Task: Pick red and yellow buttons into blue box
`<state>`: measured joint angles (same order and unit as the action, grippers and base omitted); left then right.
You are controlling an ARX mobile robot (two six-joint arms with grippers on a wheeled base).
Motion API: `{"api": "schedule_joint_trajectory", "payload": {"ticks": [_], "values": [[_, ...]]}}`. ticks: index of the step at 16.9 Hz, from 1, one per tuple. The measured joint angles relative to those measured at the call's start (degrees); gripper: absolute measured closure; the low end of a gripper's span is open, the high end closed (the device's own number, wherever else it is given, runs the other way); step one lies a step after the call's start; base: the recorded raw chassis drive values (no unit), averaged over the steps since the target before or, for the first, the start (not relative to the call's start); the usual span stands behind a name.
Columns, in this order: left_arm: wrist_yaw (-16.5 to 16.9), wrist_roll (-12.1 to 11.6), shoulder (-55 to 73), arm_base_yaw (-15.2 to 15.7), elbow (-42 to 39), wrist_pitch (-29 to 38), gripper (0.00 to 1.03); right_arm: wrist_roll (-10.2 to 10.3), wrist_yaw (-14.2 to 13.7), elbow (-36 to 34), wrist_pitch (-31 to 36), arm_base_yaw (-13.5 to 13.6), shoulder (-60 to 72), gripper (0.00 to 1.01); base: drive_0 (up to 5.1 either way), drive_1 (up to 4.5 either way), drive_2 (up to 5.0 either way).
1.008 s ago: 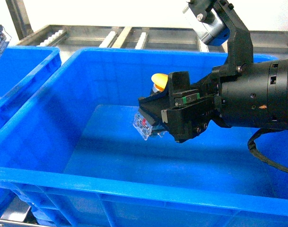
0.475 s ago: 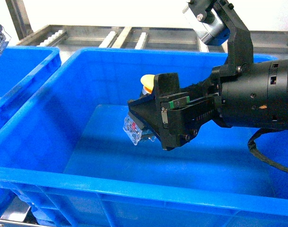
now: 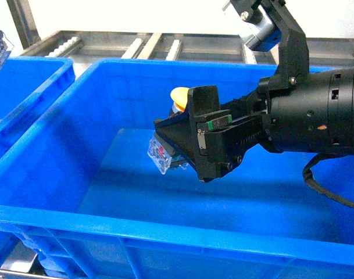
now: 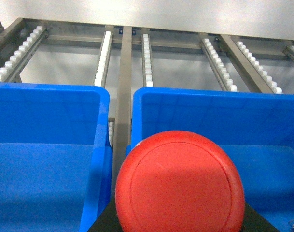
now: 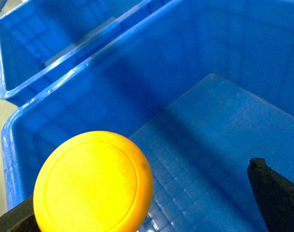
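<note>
Head view, nearest first: the thick rolled near rim of the blue box (image 3: 165,229) runs across the bottom, and behind it the flat floor lies bare. Above that floor, inside the walls but not touching anything, the right gripper (image 3: 182,145) reaches in from the right, wide open, letting go of the yellow button (image 3: 171,136); the cap pokes up on the far side of the fingers, while the clear block base hangs out to the left and tilts down. Right wrist view shows the same cap filling the near left corner with one black finger tip at the right edge. Left wrist view is filled low down by the round cap of the red button (image 4: 179,181), so the left gripper seems to be grasping it, though the fingers themselves are barely in frame and I cannot tell for sure; it hangs over the gap between the two crates, with the roller rails (image 4: 147,53) far beyond. Both switches should handle as light, rigid plastic parts: the domed caps are smooth and likely slippery, the clear contact block looks the more breakable end, so the squarish black body between cap and base is the sound place to pinch, and a low release is kinder than a drop.
</note>
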<state>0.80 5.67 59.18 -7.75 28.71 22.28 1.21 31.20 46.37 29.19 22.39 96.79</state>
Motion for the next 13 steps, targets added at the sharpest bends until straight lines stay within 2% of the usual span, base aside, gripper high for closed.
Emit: {"api": "schedule_joint_trajectory", "payload": {"ticks": [1,2,3,4,5,7,13], "values": [[0.0,-0.02,0.0,0.0,0.0,0.0,0.79,-0.79,-1.09,1.68,-3.91,-1.18,0.15,0.03,0.0,0.0,0.0],[0.0,0.0,0.0,-0.02,0.0,0.0,0.79,-2.99,-4.33,3.58,-8.24,-3.43,0.81,0.03,0.0,0.0,0.0],[0.0,0.0,-0.11,0.0,0.0,0.04,0.79,-5.09,-5.88,3.8,-9.92,-5.25,1.38,0.03,0.0,0.0,0.0],[-0.39,0.0,-0.09,0.13,0.0,-0.04,0.79,-6.12,-6.49,3.65,-10.27,-6.01,1.64,0.03,0.0,0.0,0.0],[-0.17,0.0,-0.09,-0.02,0.0,0.02,0.79,-6.69,-6.1,3.69,-9.86,-5.44,1.62,0.03,0.0,0.0,0.0],[0.09,0.0,-0.09,-0.2,0.0,0.0,0.79,-7.19,-5.7,3.69,-9.94,-4.68,1.62,0.03,0.0,0.0,0.0],[-0.02,0.0,-0.09,-0.02,0.0,0.0,0.79,-7.32,-5.68,3.69,-9.88,-4.79,1.62,0.03,0.0,0.0,0.0]]}}
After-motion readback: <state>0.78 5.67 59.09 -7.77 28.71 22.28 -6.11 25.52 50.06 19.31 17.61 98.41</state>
